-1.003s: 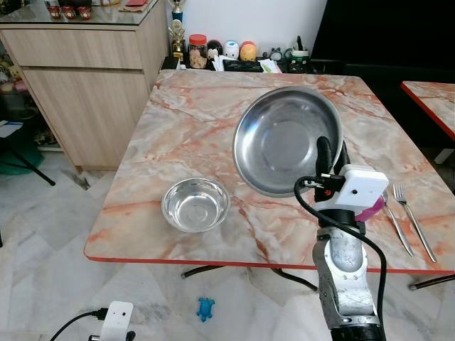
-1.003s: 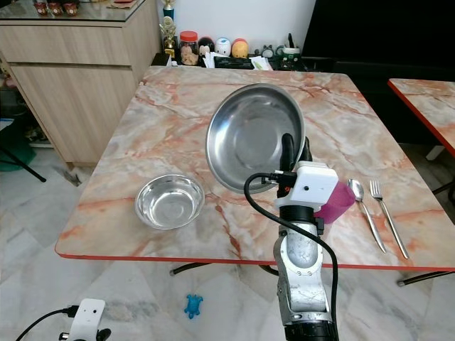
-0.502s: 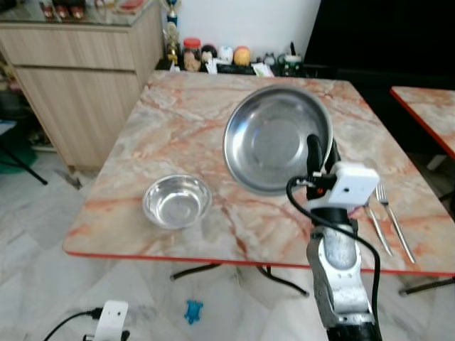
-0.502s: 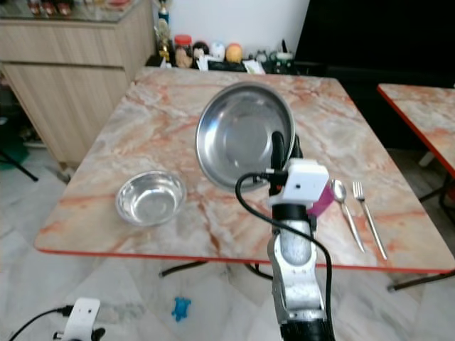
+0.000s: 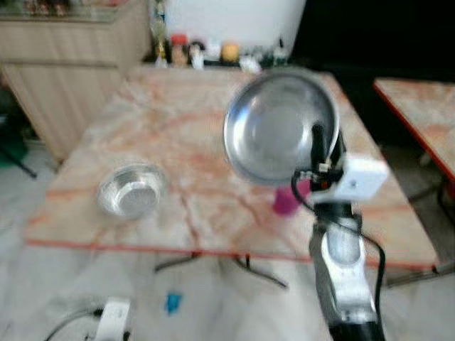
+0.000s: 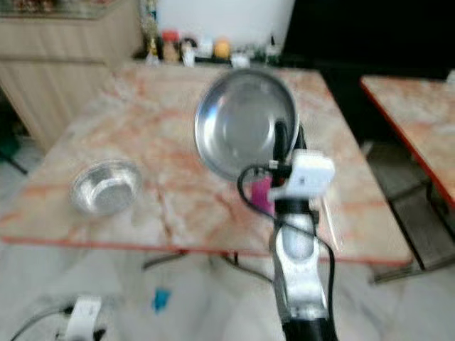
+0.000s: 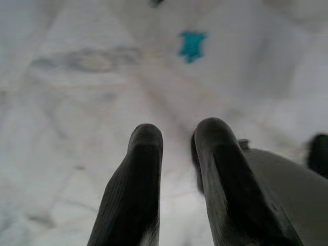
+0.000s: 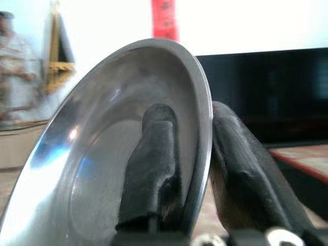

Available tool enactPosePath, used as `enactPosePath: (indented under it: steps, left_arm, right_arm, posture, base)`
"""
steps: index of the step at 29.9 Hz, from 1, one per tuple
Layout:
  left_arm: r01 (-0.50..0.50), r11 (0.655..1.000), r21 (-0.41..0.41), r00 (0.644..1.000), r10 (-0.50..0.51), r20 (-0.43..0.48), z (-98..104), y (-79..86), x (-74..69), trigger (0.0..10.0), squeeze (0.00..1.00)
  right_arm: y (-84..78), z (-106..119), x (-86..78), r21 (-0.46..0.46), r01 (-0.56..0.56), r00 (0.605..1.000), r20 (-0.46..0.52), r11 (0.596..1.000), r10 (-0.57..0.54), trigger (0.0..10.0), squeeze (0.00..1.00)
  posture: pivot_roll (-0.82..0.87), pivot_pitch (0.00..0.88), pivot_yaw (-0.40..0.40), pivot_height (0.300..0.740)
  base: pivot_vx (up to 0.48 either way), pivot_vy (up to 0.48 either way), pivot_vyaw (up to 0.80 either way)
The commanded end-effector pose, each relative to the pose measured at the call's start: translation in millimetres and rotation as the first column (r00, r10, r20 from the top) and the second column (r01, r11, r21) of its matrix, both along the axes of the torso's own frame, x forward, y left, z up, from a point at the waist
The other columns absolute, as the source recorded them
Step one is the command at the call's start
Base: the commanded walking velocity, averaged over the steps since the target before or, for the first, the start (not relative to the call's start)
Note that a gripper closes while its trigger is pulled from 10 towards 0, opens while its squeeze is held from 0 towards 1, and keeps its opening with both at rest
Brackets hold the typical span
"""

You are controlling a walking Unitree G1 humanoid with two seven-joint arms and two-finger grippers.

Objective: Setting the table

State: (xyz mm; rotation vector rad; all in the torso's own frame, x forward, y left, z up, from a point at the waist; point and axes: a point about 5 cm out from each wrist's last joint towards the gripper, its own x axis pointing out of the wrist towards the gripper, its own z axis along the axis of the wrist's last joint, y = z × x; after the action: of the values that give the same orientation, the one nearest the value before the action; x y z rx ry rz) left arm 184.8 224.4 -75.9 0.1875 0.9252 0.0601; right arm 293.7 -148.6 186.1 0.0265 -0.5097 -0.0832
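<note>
A wide steel plate is held tilted up above the marble table. My right gripper is shut on its rim, one finger inside the dish and one behind, as the right wrist view shows with the plate pinched between the fingers. A small steel bowl sits near the table's front left. A pink cup stands on the table just below the plate. Blurred cutlery lies right of my arm. My left gripper hangs over the floor.
A wooden cabinet stands at the back left, and small jars and figures line the table's far edge. A second table is on the right. A blue toy lies on the tiled floor.
The whole picture has shifted and blurred, so the camera is moving. The plate stays in my right gripper. The pink cup now shows left of my arm.
</note>
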Motion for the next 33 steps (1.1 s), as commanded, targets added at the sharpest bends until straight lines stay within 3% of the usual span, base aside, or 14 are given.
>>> enactPosePath:
  steps: [1,20,33]
  left_arm:
    - [0.011,1.0,0.027,1.0,-0.01,-0.016,0.4,7.5,-2.4,10.0,0.0]
    - [0.039,0.998,0.045,0.999,-0.037,-0.036,-1.0,11.3,-7.5,10.0,0.0]
    - [0.046,0.998,0.047,0.998,-0.044,-0.036,-1.1,11.4,-7.7,10.0,0.0]
  right_arm:
    - [8.1,17.1,-1.8,0.01,-0.026,0.997,0.075,1.0,0.025,10.0,0.0]
    - [5.7,9.3,-7.9,0.055,0.008,0.999,0.036,0.998,-0.01,10.0,0.0]
    - [0.8,7.7,-7.7,0.016,0.029,1.0,0.012,0.999,-0.029,10.0,0.0]
  posture:
    - [0.11,0.0,-0.044,0.74]
    - [0.08,0.0,-0.015,0.74]
    - [0.06,0.0,-0.021,0.74]
  base:
    - [0.0,-0.307,0.0]
    - [0.0,-0.307,0.0]
    - [0.0,-0.306,0.0]
